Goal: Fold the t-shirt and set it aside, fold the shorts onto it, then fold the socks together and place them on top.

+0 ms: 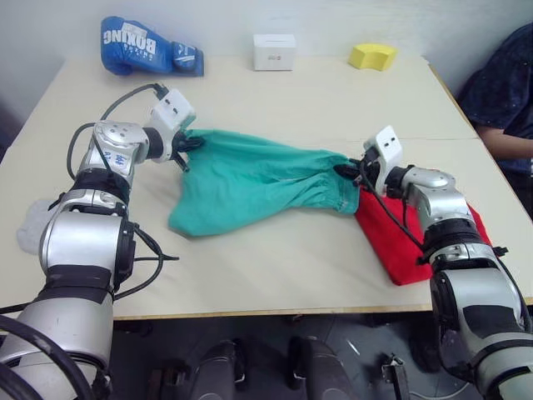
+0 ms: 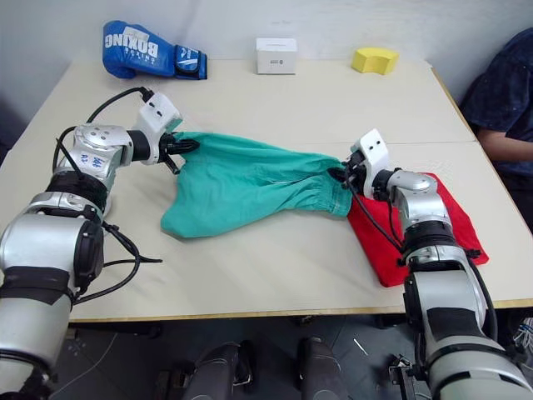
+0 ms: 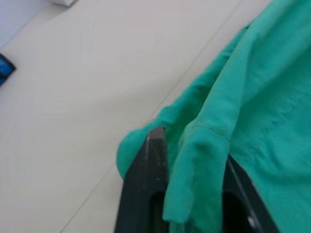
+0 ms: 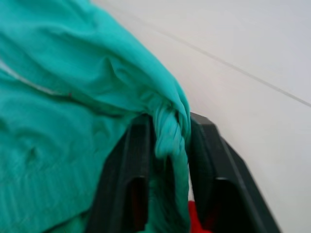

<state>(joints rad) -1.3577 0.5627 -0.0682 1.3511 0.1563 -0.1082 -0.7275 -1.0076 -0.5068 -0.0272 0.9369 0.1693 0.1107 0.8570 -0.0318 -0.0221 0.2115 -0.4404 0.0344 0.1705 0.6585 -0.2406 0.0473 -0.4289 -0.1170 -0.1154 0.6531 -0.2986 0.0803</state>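
The shorts (image 1: 250,179) stretch lengthwise between both claws. The left gripper (image 1: 188,143) and right gripper (image 1: 348,172) each pinch one end. The t-shirt (image 2: 441,242) lies folded right under the right gripper.

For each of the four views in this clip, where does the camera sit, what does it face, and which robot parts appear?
Left eye view: head camera, looking down over the table; both arms stretch the shorts.
Right eye view: the same scene; the right gripper holds the waistband beside the t-shirt.
Left wrist view: along the left gripper, shut on teal cloth.
Right wrist view: along the right gripper, shut on bunched teal cloth.
Shared: every view shows the shorts.
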